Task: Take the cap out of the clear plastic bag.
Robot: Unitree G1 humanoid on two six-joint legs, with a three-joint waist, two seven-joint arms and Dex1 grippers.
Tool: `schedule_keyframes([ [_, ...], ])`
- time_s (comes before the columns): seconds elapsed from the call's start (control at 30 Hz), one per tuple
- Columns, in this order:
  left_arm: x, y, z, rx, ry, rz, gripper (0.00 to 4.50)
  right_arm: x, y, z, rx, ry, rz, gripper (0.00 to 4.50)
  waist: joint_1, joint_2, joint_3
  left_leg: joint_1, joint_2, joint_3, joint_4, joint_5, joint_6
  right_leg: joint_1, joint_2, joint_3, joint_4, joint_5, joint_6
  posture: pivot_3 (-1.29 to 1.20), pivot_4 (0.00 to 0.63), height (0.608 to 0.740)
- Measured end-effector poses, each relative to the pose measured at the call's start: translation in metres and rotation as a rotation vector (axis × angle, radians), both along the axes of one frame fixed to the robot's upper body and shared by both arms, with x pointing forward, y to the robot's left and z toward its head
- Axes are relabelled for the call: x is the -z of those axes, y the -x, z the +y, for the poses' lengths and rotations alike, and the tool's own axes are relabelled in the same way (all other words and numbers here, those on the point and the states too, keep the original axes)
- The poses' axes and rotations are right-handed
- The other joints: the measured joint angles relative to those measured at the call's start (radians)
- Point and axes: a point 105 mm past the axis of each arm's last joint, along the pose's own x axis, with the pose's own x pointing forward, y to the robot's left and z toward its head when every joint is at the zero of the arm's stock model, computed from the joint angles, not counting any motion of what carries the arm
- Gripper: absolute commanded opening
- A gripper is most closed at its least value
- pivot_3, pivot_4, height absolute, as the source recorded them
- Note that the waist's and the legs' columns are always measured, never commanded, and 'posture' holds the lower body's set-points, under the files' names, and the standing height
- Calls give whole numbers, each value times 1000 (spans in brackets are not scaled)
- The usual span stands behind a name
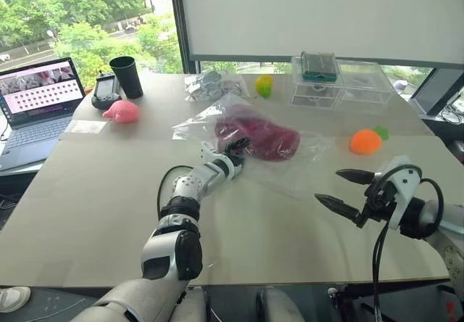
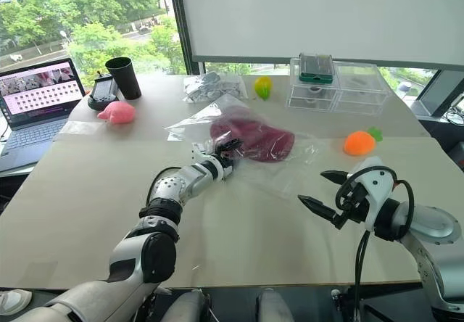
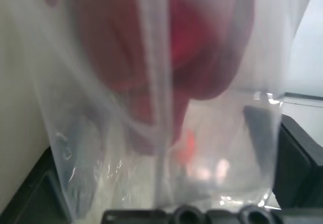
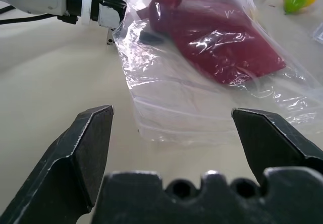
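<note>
The maroon cap [image 1: 261,137] lies inside the clear plastic bag [image 1: 290,171] at the middle of the table. My left gripper [image 1: 233,148] is at the bag's left end, its fingers apart with crinkled plastic and the cap's edge between them. In the left wrist view the cap [image 3: 197,42] shows red through the bag [image 3: 101,108], close to the camera. My right gripper [image 1: 328,186] hovers open and empty near the table's front right, a short way from the bag's near edge. The right wrist view shows the cap [image 4: 222,37] and the bag [image 4: 166,82] ahead of the right gripper [image 4: 171,113].
A pink toy [image 1: 122,112], a black cup [image 1: 127,75] and a laptop [image 1: 40,97] are at the back left. A small clear bag of grey bits [image 1: 214,84], a yellow-green toy [image 1: 264,85] and clear boxes [image 1: 341,83] line the back. An orange toy [image 1: 365,141] lies right of the bag.
</note>
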Motion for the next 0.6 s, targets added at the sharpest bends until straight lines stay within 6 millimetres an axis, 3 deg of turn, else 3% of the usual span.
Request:
schedule_keyframes([
  [0.13, 0, 0, 1, -3, -7, -4, 1463, 2, 0, 0, 3, -1, 15, 4500, -2, 0, 0, 0, 0, 0, -3, 1, 1, -1, 0, 0, 0, 0, 3, 0, 150, 740],
  [0.17, 0, 0, 0, -2, -7, -8, 913, 3, 0, 0, 3, -1, 19, 4500, -2, 0, 0, 0, 0, 0, -3, 1, 1, -2, 0, 0, 0, 0, 2, 0, 150, 740],
  [0.27, -4, -1, 1, -3, 11, -23, 49, 4, 0, 1, 6, 0, 21, 4500, -1, -1, 0, 1, 0, 0, -3, 0, 0, -1, 0, 0, 0, 0, 2, 0, 150, 740],
  [0.6, -10, 5, -5, 70, 8, -79, 49, 5, -1, 0, 14, 12, 23, 4500, 1, -1, 1, -1, 0, 0, -4, -1, -2, -2, 0, 0, -1, -1, 0, 0, 150, 740],
])
